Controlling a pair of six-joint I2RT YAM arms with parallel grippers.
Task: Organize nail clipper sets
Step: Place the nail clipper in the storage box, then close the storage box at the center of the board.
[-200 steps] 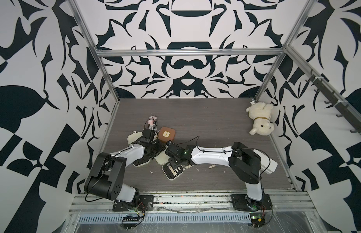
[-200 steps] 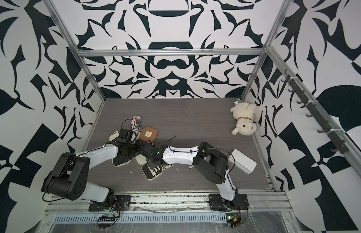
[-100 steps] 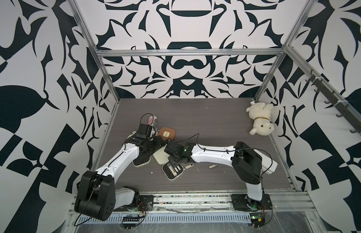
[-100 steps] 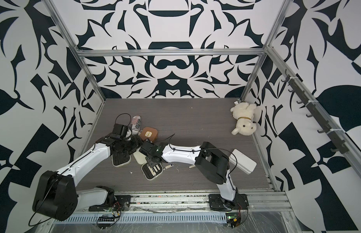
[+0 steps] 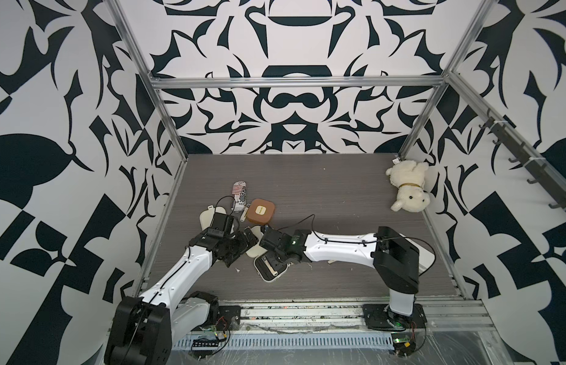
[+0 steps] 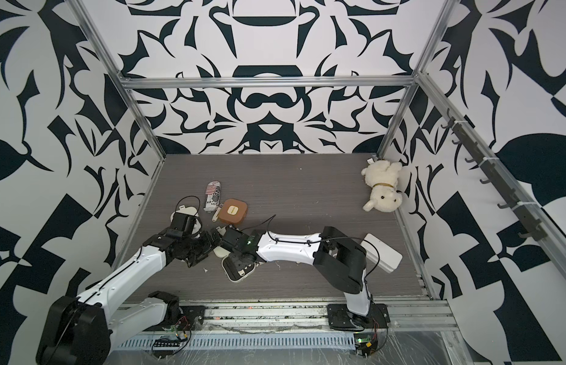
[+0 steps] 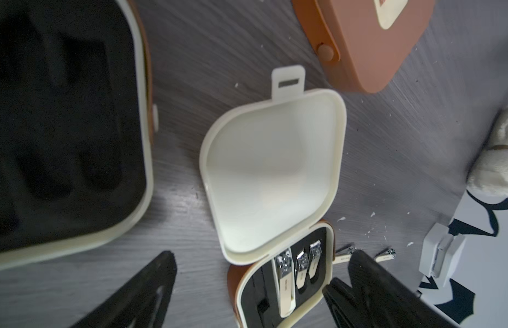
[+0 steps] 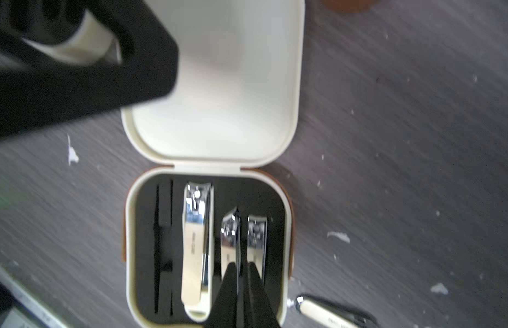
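Under your right gripper (image 8: 241,268), whose fingertips are pinched to a thin slit, three clippers sit in the black insert of the open cream case (image 8: 130,241). They are one large clipper (image 8: 196,250) and two smaller ones. The tips stand over the tail ends of the smaller pair, and you cannot tell whether they touch the metal. Your left gripper (image 7: 262,255) is spread wide and holds nothing, with that case's flat-open lid (image 7: 272,170) in view between its fingers. Two loose clippers (image 7: 345,252) lie on the table just beside the case's base. One more cream clipper (image 5: 243,215) lies between the crushed striped can (image 5: 240,195) and the closed brown case (image 5: 260,209). That makes three cases. The third, a second cream case (image 7: 143,147), lies open under your left wrist, its dark insert blurred. Your left arm angles forward and rightward from an elbow at the near-left corner. Your right arm stretches low toward the left from a raised elbow, so the two grippers are almost nose to nose. All of this crowds the near-left of the table (image 5: 322,189), close to the left rail. The middle and far right are open as far as the plush dog (image 5: 408,186) in the far-right corner and a white box (image 6: 381,252) by your right elbow.
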